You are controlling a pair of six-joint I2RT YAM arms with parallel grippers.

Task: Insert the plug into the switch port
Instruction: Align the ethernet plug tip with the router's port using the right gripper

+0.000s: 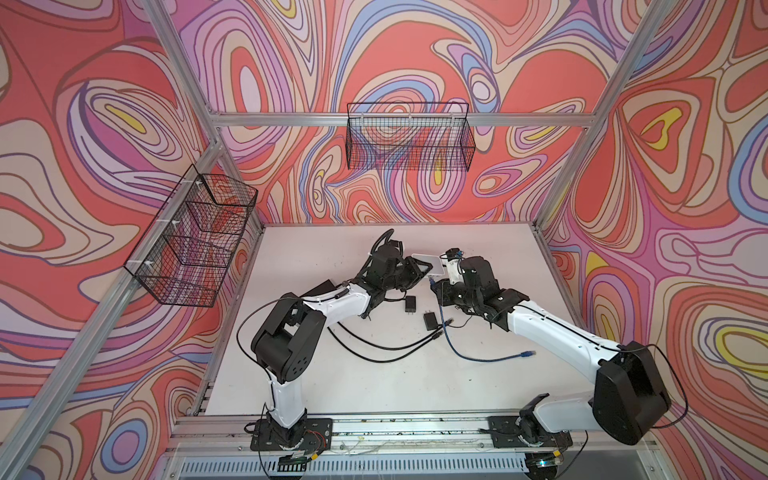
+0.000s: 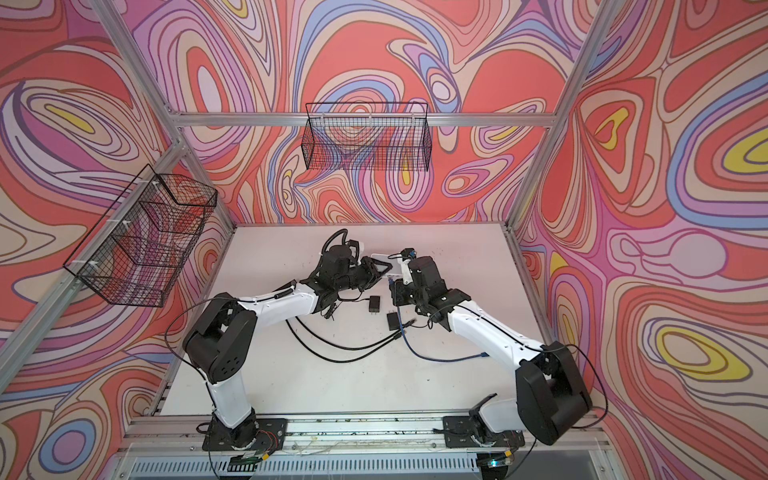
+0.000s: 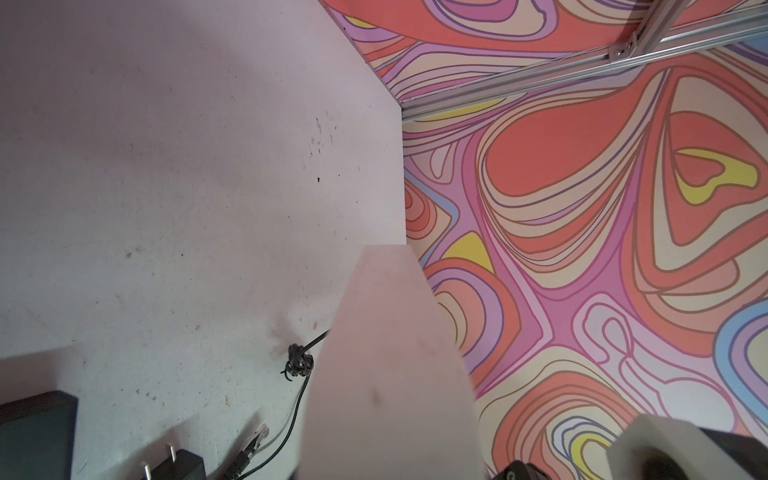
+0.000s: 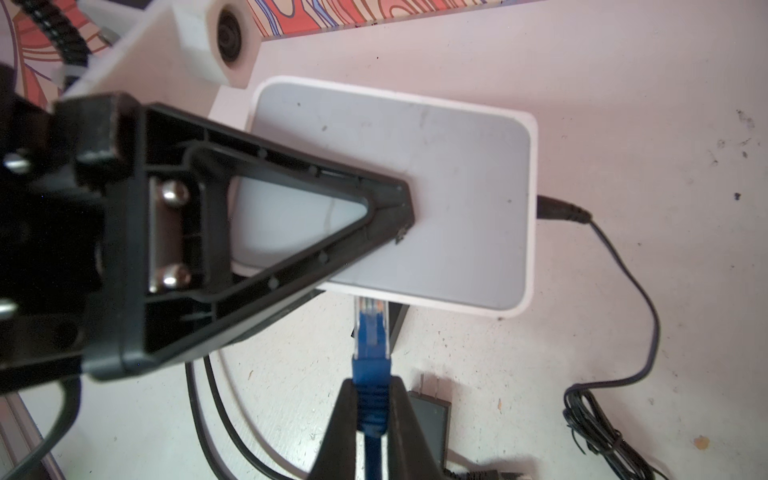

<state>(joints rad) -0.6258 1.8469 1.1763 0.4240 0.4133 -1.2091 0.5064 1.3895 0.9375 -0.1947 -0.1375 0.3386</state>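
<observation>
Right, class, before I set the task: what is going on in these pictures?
Two robot arms work on a white switch. The left gripper is clamped on it, steadying it. The right gripper pinches a blue plug whose clear tip meets the switch's edge; whether it is seated in a port cannot be told. A black power lead sits in another side.

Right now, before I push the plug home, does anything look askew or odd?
Nothing spilled or damaged. The blue plug, pinched in the right hand, meets the edge of the switch with its clear tip exposed: not seated. The left hand clamps the switch.
</observation>
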